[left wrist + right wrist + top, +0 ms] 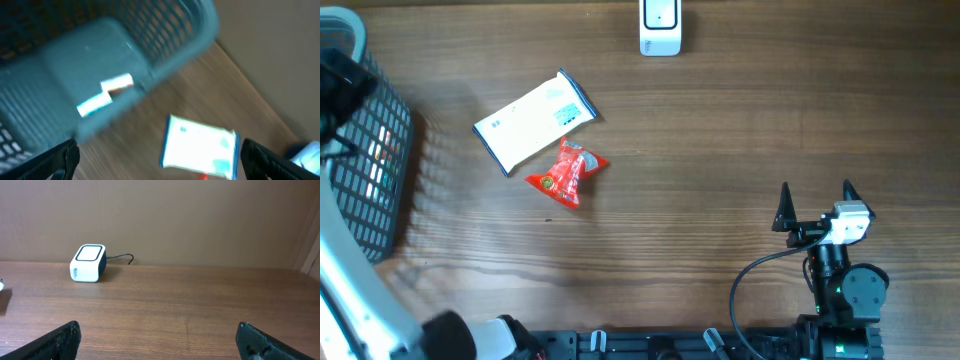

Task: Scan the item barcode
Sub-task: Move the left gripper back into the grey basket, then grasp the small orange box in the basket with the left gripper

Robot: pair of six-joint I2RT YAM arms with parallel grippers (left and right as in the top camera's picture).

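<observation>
Pouch [567, 172] beside white pkg [535, 121]

Dark mesh basket [382, 185], wooden table [720, 160]

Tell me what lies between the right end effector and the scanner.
Nothing but bare table between the right end effector and the scanner, as the overhead and right wrist views both show.

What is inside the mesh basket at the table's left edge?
Something pale shows through the mesh of the basket, too blurred to identify; the left arm covers part of the inside.
</observation>
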